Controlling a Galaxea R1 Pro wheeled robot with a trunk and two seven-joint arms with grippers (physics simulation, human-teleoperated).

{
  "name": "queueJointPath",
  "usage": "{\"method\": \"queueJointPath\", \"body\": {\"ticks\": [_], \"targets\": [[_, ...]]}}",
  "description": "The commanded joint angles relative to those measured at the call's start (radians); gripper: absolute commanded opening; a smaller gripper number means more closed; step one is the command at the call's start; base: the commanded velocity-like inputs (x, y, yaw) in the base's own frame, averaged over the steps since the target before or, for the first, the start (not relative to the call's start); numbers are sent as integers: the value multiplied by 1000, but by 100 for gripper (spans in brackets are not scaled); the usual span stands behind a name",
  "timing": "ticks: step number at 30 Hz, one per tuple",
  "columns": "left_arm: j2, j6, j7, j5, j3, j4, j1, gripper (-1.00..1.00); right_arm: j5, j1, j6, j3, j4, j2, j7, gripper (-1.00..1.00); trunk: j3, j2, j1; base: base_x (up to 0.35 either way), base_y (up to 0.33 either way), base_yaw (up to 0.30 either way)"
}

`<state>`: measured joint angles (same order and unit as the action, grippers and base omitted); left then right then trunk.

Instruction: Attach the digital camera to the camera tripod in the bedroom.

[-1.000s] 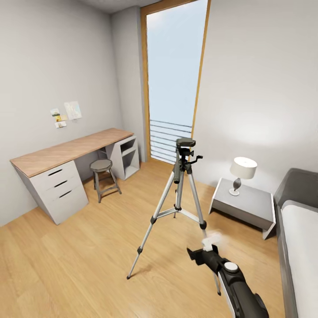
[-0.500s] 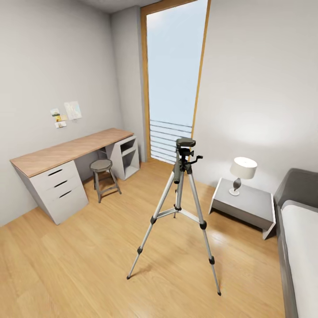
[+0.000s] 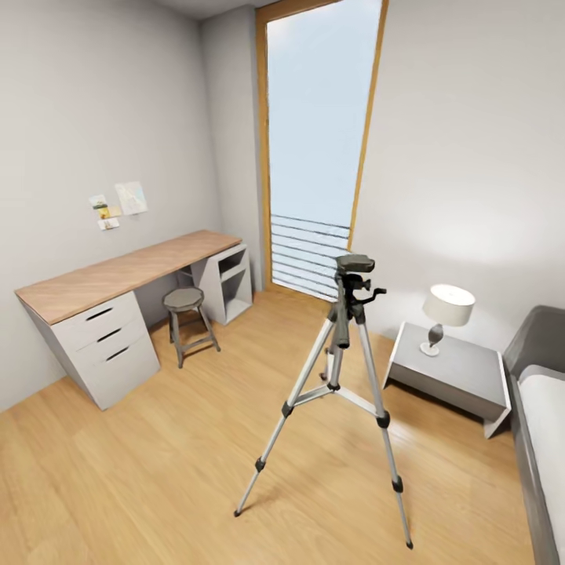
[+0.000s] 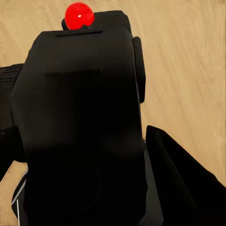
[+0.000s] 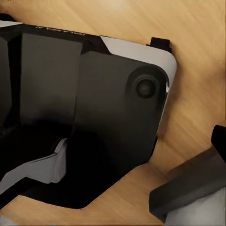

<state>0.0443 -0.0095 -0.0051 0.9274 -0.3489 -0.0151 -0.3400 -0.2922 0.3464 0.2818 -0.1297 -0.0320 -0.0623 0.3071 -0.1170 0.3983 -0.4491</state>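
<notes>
One camera tripod, one digital camera, one desk, stool, lamp, nightstand.

- Matte black casing with broad flat panels and softly rounded corners.
- White shell edging along one rim, curving round a corner.
- Round black boss, recessed like a screw or pivot cap.
- Faint pale lettering near an edge, too small to read.
- Light grey curved strip below the dark body.
- Dark wedge-shaped finger.

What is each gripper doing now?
Left gripper: shut on the digital camera.
Right gripper: cannot be told from the right wrist view.
</notes>
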Motion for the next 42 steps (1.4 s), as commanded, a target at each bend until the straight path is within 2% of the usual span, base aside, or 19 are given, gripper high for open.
{"method": "queueJointPath", "body": {"ticks": [1, 10, 17, 28, 33, 42], "targets": [[0, -1, -1, 7, -9, 0, -1, -100, -10, 0, 6, -9, 8, -1, -1, 100, -2, 2, -1, 240, 270, 0], [0, 3, -1, 7, -8, -2, -1, -100, -11, 0, -4, -6, 29, 2, -34, 100, 0, 2, -1, 226, 286, 95], [-1, 3, -1, 0, -9, -2, -1, -100, -9, 0, -72, -7, 33, 1, -63, 100, 1, 2, -1, 195, 313, 200], [-3, 1, -1, -7, -13, -3, -1, -100, -6, -1, -184, -8, 64, -3, -72, 100, 1, 2, -1, 148, 330, 25], [-3, 2, -1, -7, -13, -3, -1, -100, -4, -1, -202, -8, 65, -2, -85, 100, 1, 2, -1, 118, 336, -116], [-3, 2, -1, -7, -13, -3, -1, -100, -4, -1, -210, -10, 66, -1, -98, 100, 1, 2, -1, 112, 336, -275]]}}
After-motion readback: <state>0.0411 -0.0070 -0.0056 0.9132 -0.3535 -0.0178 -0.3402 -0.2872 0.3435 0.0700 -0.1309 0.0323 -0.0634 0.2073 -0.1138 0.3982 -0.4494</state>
